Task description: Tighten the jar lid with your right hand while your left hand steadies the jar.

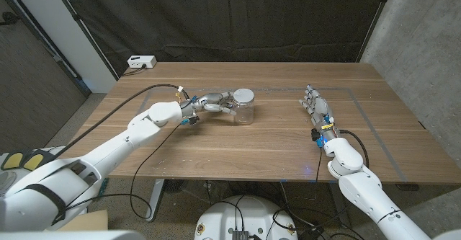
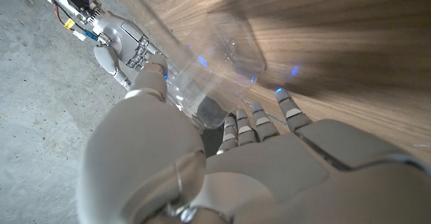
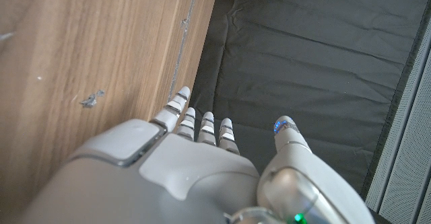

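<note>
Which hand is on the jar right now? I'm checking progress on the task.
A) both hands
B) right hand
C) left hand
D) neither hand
C: the left hand is open around the jar, while the right hand stands apart, open.

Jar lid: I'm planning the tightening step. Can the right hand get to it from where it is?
Probably yes. The lid is uncovered; the left hand is open around the jar from the left side, and bare table lies between it and the open right hand.

Clear glass jar [image 1: 245, 111] with a white round lid [image 1: 244, 95] stands upright. Sits just right of frame centre, upper half.
</note>
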Controlling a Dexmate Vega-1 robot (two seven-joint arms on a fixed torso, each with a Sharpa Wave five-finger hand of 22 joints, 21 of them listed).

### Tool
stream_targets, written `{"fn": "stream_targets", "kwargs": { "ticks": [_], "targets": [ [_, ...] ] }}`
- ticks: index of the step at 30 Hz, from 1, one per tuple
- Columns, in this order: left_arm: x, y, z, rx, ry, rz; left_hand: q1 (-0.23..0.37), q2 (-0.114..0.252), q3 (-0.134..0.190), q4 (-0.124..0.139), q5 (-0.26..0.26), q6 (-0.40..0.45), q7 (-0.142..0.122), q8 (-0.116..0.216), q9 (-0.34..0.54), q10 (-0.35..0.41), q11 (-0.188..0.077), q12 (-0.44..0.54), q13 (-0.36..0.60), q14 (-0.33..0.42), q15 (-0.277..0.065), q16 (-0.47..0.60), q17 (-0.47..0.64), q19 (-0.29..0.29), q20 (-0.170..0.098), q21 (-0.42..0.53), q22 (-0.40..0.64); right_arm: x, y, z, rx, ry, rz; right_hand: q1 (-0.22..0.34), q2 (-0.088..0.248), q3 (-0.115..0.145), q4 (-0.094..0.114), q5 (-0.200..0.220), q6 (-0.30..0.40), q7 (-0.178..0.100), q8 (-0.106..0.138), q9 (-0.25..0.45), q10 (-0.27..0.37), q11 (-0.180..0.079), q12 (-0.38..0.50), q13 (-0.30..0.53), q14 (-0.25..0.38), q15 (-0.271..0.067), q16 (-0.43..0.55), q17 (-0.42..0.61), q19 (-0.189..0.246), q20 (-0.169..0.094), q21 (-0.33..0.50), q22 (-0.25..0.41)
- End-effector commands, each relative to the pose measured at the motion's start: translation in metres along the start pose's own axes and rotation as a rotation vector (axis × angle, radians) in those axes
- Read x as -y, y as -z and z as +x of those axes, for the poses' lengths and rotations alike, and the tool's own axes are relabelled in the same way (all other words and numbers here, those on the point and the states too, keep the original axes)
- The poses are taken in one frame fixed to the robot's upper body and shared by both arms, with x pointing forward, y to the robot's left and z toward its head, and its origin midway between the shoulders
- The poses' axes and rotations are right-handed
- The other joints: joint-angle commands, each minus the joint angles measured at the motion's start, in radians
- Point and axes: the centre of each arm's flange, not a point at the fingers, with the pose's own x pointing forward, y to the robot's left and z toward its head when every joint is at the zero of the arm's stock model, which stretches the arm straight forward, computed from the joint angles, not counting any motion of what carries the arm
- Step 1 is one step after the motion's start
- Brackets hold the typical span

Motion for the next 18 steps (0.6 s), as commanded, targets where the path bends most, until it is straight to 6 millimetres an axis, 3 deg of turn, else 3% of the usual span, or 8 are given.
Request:
{"fn": "stream_targets", "kwargs": {
  "ticks": [1,6,13,18],
  "targets": [
    [0.009,0.011,0.007,0.000,-0.070,-0.027,0.021,0.001,-0.012,-0.001,0.006,0.037,-0.037,0.017,-0.001,0.025,-0.048,0.008,-0.002,0.034,-0.042,0.002,0.001,0.021,-0.002,0.008,0.003,-0.008,-0.012,0.005,0.017,-0.054,-0.040,-0.005,0.004,-0.003,-0.003,0.007,0.008,-0.002,0.004,0.002,0.010,0.003,0.006,0.001,0.001,0.005,0.005,0.001,0.002,0.007,0.003,0.003],
    [0.015,0.020,0.014,-0.003,-0.114,-0.059,0.049,0.009,-0.023,-0.001,0.002,0.115,-0.068,0.044,-0.001,0.110,-0.069,0.023,-0.010,0.091,-0.044,0.006,0.001,0.038,-0.007,0.006,0.003,-0.020,-0.024,0.015,0.041,-0.113,-0.076,-0.002,0.003,-0.002,-0.007,0.007,0.010,-0.002,0.004,0.002,0.014,0.005,0.007,0.001,0.001,0.006,0.004,-0.001,0.000,0.009,0.002,0.003],
    [0.024,0.024,0.025,0.016,-0.138,-0.112,0.073,0.017,-0.032,-0.001,-0.006,0.194,-0.100,0.073,-0.002,0.167,-0.105,0.028,-0.015,0.122,-0.049,0.007,0.004,0.054,0.000,0.006,0.003,-0.029,-0.029,0.023,0.051,-0.155,-0.100,-0.002,0.001,-0.003,-0.009,0.007,0.012,0.000,0.004,0.002,0.015,0.005,0.006,0.001,0.000,0.006,0.003,-0.002,-0.002,0.008,0.002,0.003],
    [0.028,0.023,0.032,0.041,-0.182,-0.150,0.108,0.039,-0.047,0.003,-0.027,0.346,-0.122,0.132,-0.002,0.324,-0.125,0.055,-0.016,0.193,-0.083,0.020,0.007,0.089,-0.003,0.011,0.004,-0.030,-0.030,0.025,0.049,-0.153,-0.106,-0.002,-0.001,-0.004,-0.009,0.007,0.012,0.001,0.005,0.001,0.023,0.005,0.008,0.001,0.000,0.006,0.003,-0.002,-0.002,0.008,0.002,0.003]
  ]
}}
